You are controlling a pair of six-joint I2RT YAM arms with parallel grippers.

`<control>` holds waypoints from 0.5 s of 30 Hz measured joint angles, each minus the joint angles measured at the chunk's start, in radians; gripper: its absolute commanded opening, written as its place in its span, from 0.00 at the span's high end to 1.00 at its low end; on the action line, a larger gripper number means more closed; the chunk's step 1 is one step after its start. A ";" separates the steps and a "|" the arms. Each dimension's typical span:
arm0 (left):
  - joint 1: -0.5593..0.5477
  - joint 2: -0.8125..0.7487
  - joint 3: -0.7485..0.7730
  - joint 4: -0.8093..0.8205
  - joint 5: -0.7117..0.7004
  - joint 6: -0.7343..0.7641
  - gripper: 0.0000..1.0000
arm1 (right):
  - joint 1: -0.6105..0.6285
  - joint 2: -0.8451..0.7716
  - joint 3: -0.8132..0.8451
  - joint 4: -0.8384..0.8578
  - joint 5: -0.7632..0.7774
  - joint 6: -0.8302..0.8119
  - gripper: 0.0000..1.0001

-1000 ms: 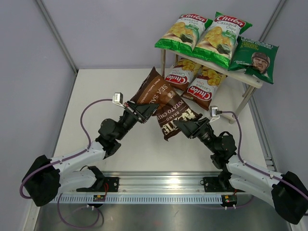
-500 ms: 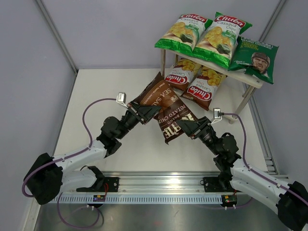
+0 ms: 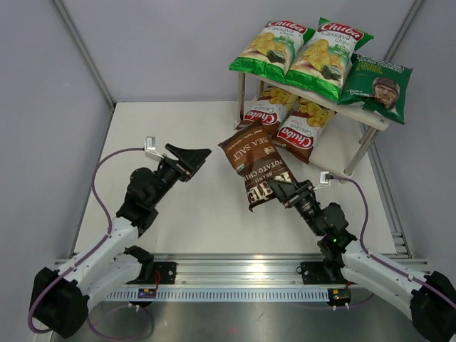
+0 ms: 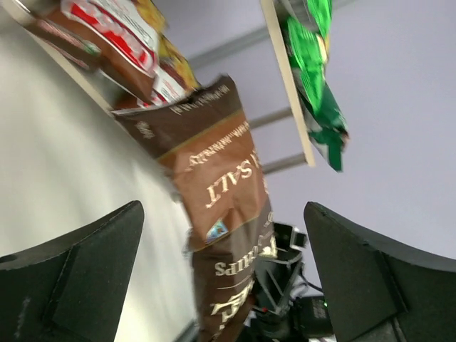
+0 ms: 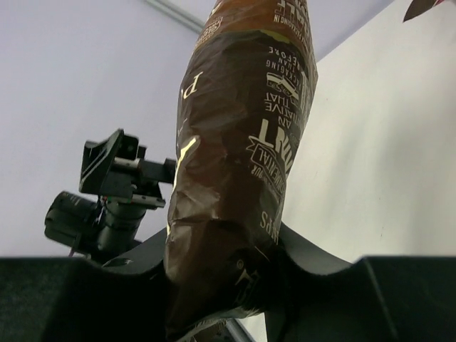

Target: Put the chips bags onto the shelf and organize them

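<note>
The dark brown Kettle chips bag (image 3: 255,162) is held up off the table in front of the shelf (image 3: 360,149). My right gripper (image 3: 276,189) is shut on its lower end; the right wrist view shows the bag (image 5: 242,142) pinched between those jaws (image 5: 228,285). My left gripper (image 3: 196,158) is open and empty, clear of the bag on its right. In the left wrist view the bag (image 4: 221,164) hangs beyond the wide jaws (image 4: 222,210). Two green Chuba bags (image 3: 274,44) (image 3: 328,55) and a dark green portrait bag (image 3: 377,85) lie on the top board. Two brown-red Chuba bags (image 3: 265,112) (image 3: 303,128) lie on the lower tier.
The shelf stands at the table's back right, its front leg close to the right arm. Grey walls enclose the white table (image 3: 178,214) on the left, back and right. The metal rail (image 3: 235,274) with both arm bases runs along the near edge.
My left gripper opened, let go of the Kettle bag and drew back to the left. My right gripper shut on the bag's lower end, and the bag swung right toward the shelf.
</note>
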State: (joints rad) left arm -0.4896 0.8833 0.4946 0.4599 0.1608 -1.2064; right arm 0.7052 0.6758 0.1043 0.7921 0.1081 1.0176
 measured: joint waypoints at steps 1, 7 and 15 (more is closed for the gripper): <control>0.024 -0.035 -0.002 -0.040 -0.001 0.018 0.01 | 0.000 0.002 0.000 0.002 0.015 0.000 0.89; 0.121 -0.167 0.003 -0.262 0.003 0.128 0.01 | -0.006 0.051 0.006 0.009 0.143 0.023 0.89; 0.138 -0.227 0.132 -0.590 0.084 0.357 0.01 | -0.118 0.218 0.063 0.092 0.189 0.062 0.89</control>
State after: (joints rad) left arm -0.3515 0.6559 0.6270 -0.1299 0.2447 -0.8490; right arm 0.5869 0.8936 0.1673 0.8837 0.2970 1.0794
